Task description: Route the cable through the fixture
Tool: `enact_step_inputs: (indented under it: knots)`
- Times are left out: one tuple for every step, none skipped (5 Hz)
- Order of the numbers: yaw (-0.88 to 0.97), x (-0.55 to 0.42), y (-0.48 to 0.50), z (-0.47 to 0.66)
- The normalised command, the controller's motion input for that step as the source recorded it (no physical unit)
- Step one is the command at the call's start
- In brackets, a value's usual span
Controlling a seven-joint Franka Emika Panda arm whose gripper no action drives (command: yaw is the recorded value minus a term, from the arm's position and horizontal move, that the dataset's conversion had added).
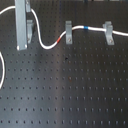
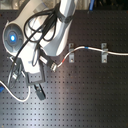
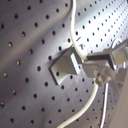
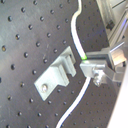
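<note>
First exterior view, left to right: the claw (image 1: pixel 25 31) stands over the leftmost bracket (image 1: pixel 29 30), pinching the cable (image 1: pixel 50 45) beside its slot. From there the white cord dips, rises through the middle bracket (image 1: pixel 68 31) by its red band (image 1: pixel 61 39), then passes the blue band (image 1: pixel 86 28) and the right bracket (image 1: pixel 108 31), all on the black pegboard (image 1: pixel 75 90).
</note>
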Motion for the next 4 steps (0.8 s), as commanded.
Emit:
enact_step_inputs:
  knots:
    - [-0.04, -0.122, 0.13, 0.2]
    - [0.0, -0.212, 0.139, 0.12]
    - [0.0, -0.237, 0.057, 0.24]
    - [0.0, -0.218, 0.156, 0.21]
